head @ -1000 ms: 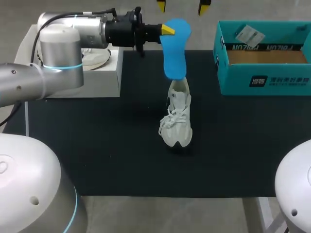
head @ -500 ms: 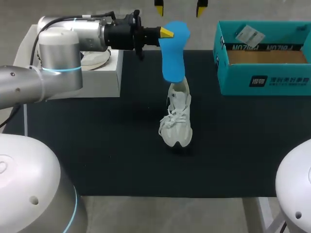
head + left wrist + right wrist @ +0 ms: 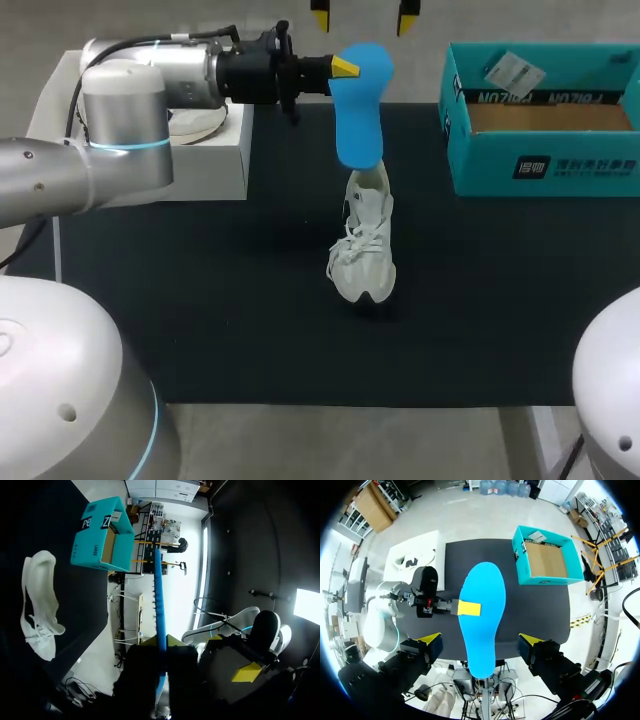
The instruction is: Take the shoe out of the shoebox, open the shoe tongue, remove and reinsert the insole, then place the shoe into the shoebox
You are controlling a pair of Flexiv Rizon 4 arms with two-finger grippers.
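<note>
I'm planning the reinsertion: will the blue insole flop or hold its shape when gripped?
Probably holds shape: pinched at one edge by the left end effector, the insole looks straight edge-on in the left wrist view. Likely light, since that small pinch carries it.

Left arm [image 3: 120,110] stretched level from the left, left gripper [image 3: 343,66] clamped on a blue insole [image 3: 358,110], right gripper [image 3: 363,12] high above, yellow fingers spread wide

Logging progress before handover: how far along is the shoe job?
Done: shoe out of the shoebox, on the mat, insole pulled out. In hand: left gripper holds the insole above the shoe. Left: reinsert the insole, put the shoe back in the shoebox.
</note>
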